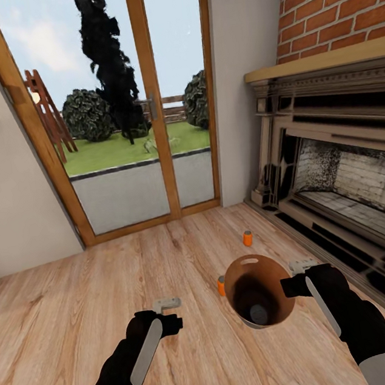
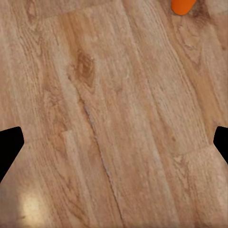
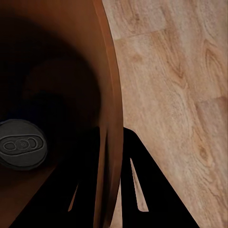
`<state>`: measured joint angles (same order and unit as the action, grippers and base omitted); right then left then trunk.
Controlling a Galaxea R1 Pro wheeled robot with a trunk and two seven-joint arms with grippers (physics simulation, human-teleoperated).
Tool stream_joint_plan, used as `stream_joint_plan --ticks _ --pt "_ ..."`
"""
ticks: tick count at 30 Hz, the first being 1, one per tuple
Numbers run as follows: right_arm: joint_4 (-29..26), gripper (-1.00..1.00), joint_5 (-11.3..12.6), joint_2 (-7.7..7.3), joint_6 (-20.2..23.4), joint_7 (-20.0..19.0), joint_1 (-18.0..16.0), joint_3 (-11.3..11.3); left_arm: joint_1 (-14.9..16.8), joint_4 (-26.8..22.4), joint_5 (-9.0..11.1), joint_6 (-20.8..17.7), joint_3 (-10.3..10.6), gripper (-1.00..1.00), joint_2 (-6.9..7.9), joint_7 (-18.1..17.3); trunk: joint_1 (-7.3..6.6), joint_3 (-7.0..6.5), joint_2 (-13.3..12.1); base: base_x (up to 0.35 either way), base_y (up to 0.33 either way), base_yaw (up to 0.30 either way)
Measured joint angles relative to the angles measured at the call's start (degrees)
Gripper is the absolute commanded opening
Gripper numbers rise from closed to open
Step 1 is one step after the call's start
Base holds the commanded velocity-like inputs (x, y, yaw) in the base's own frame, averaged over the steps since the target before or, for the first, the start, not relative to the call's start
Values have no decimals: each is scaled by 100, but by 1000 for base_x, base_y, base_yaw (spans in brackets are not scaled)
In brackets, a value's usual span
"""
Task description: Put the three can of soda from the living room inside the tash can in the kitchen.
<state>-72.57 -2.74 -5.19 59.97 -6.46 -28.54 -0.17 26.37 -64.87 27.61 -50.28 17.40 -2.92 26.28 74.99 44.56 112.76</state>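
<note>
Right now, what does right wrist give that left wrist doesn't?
Right wrist: the trash can wall clamped between the right gripper fingers, and a grey can top lying inside the bin. Left wrist: the edge of an orange soda can on the floor, with the left gripper open and nothing between its fingers. Both: wood plank floor.

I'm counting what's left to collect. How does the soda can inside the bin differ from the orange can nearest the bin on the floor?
The can inside the bin rests at the bottom of the trash can, which the right gripper holds by its rim; only its grey top shows. The nearest orange can stands on the wood floor beside the bin, its orange side visible, not yet collected. Both are upright with grey tops.
</note>
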Motion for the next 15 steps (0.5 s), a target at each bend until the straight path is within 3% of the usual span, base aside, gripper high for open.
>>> stream_joint_plan --ticks 15 --pt "0 -100 1 -1 0 0 0 0 0 -3 8 8 137 100 2 0 0 -1 0 0 0 0"
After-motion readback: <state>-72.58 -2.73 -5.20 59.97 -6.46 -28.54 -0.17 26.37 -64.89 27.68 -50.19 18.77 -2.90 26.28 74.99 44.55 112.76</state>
